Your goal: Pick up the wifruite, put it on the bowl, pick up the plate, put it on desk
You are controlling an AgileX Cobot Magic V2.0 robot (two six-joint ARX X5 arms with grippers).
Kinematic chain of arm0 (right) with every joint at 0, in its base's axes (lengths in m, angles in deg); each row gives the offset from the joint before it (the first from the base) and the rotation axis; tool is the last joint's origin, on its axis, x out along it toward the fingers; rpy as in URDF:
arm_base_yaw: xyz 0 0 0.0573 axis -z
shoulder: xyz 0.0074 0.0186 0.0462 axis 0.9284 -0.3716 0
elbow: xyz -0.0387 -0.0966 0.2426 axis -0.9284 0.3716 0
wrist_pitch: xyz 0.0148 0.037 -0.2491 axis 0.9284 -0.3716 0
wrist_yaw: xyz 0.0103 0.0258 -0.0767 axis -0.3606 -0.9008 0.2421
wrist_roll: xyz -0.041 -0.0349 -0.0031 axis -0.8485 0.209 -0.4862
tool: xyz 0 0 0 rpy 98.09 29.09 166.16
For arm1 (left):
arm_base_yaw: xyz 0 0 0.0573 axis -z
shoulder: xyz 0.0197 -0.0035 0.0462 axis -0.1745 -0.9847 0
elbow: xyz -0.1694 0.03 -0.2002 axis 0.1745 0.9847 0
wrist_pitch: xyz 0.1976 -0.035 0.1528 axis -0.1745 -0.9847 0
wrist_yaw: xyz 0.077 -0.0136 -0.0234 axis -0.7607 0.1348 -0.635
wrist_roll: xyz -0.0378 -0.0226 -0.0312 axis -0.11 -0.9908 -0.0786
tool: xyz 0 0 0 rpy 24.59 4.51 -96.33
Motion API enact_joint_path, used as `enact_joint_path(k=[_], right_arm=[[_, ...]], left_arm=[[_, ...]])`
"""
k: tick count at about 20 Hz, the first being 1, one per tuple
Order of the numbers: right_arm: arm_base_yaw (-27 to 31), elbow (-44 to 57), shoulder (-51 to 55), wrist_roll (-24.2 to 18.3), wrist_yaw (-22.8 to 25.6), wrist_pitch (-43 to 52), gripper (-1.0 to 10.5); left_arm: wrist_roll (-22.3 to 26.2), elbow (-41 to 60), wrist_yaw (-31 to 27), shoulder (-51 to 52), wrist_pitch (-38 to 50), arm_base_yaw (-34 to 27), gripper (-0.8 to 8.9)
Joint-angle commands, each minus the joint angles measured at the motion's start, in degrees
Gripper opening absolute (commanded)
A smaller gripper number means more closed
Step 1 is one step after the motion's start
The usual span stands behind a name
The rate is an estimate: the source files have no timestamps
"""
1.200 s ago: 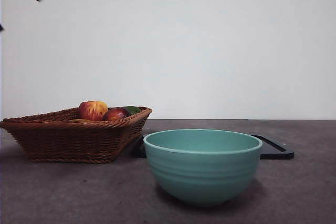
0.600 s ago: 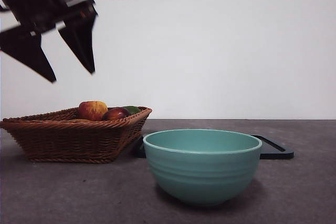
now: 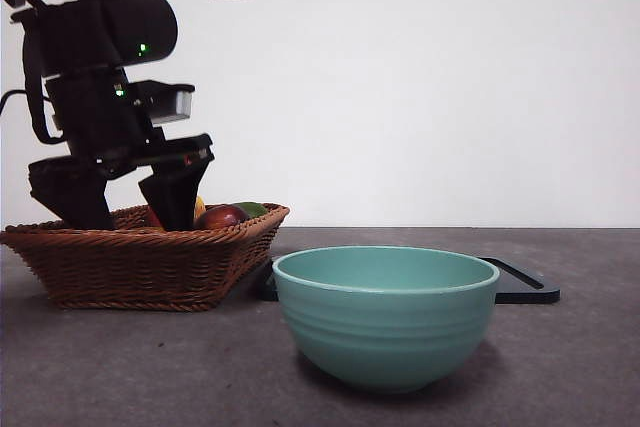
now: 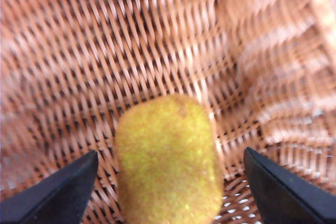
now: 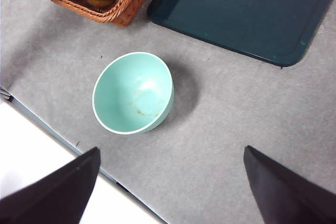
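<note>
- Desk (image 3: pixel 580 367): bowl (image 3: pixel 386 315) stands empty at front centre, ready to receive fruit; dark tray (image 5: pixel 247 11) lies behind it, toward 1 o'clock.
- Wicker basket (image 3: pixel 140 265), at 10 o'clock of the bowl, holds the fruit.
- Left gripper (image 3: pixel 125 209) sits inside the basket, jaws spread either side of the wifruite (image 4: pixel 168 161), seemingly not touching; view blurred.
- Right gripper (image 5: pixel 168 182) waits high, jaws apart.
</note>
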Motion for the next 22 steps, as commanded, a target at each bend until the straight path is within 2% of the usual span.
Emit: enact_joint_path(k=[1, 2, 6, 9, 14, 18, 22], right_arm=[[-0.2, -1.1, -0.3, 0.5, -0.1, 0.3, 4.4], [-0.2, -1.1, -0.3, 0.5, -0.1, 0.3, 4.4], [-0.1, -1.1, -0.3, 0.6, -0.1, 0.3, 4.4], [-0.2, -1.1, -0.2, 0.6, -0.1, 0.3, 4.4], [-0.1, -1.1, -0.3, 0.6, -0.1, 0.4, 4.4], [-0.1, -1.1, -0.3, 0.7, 0.0, 0.4, 4.4], [-0.1, -1.1, -0.3, 1.5, 0.0, 0.5, 4.4]], left_arm=[[0.5, -1.3, -0.2, -0.9, 1.4, 0.5, 4.06], [0.5, -1.3, -0.2, -0.9, 1.4, 0.5, 3.3], [0.5, -1.3, -0.1, -0.8, 1.0, 0.5, 1.81], [0.0, -1.3, -0.1, 0.6, 0.6, 0.5, 1.81], [0.0, -3.0, 1.3, 14.1, -4.0, 3.3, 1.82], [0.0, -3.0, 6.4, 23.0, -8.1, 12.3, 1.82], [-1.2, -3.0, 6.4, 20.8, -7.1, 22.3, 1.82]])
